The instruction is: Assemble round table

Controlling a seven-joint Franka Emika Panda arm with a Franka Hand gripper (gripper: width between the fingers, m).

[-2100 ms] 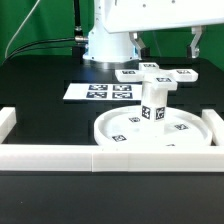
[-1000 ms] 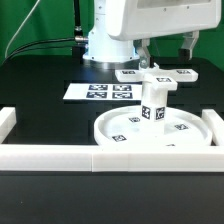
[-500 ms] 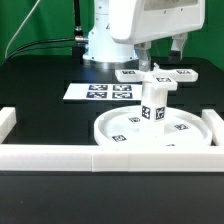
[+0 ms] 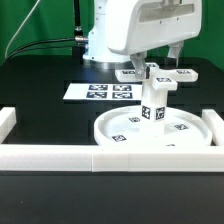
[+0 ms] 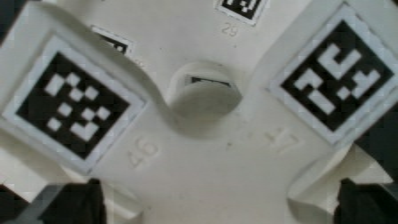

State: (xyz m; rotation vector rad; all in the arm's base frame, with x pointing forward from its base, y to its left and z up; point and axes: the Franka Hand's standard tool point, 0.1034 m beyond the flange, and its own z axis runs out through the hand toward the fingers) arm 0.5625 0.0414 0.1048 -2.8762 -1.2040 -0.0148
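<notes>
The large round rimmed disc [image 4: 110, 128] lies on the black table at the front right. The short thick cylinder [image 4: 153, 103] stands upright on its middle. The cross-shaped four-armed piece [image 4: 157, 76] sits on top of the cylinder. My gripper [image 4: 163, 56] hangs just above the cross piece, open and empty. In the wrist view the cross piece [image 5: 205, 150] fills the frame, with its centre and tagged arms showing. The dark fingertips [image 5: 71, 205] stand on either side of its body, and I cannot tell whether they touch it.
The marker board [image 4: 98, 92] lies flat behind the disc, toward the exterior view's left. Long white border blocks run along the front edge [image 4: 100, 155] and the left side [image 4: 8, 120]. The robot base stands at the back.
My gripper has moved toward the exterior view's left and come down over the cross piece. The disc, cylinder and cross piece have not moved.
</notes>
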